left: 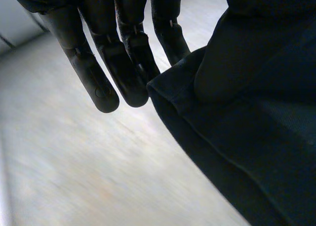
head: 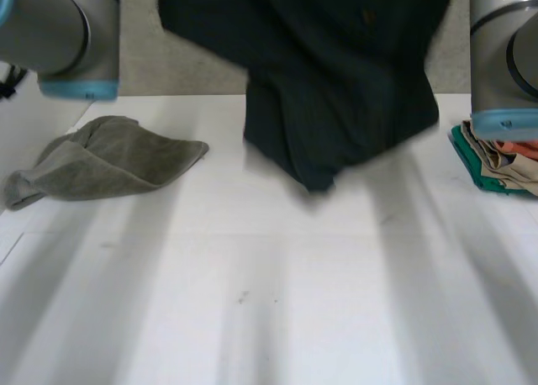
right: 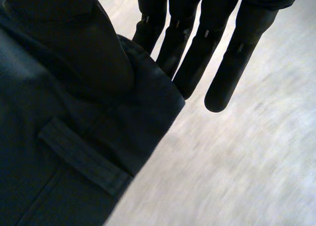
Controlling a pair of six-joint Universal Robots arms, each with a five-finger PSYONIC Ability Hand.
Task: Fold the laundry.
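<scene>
Table [head: 269,309]: towel [head: 105,158]; wrist views: L hand [left: 123,53], R hand [right: 207,48] pinch garment [head: 336,91].

Grey cylindrical left arm [head: 59,32] and right arm [head: 494,49]: thick round joints, light-blue caps. Black left hand [left: 123,43] and right hand [right: 202,43]: long segmented fingers, rounded tips, small pale pins.

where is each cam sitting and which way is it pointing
Head view: between and behind the arms, looking down at the white table, a lifted dark garment, a grey towel and a stack of folded clothes; the left arm and right arm show.
Left wrist view: on the left wrist, looking along the left hand, which pinches the garment's edge.
Right wrist view: on the right wrist, looking along the right hand, pinching near a belt loop.
Shared: all three see the dark garment and table.
</scene>
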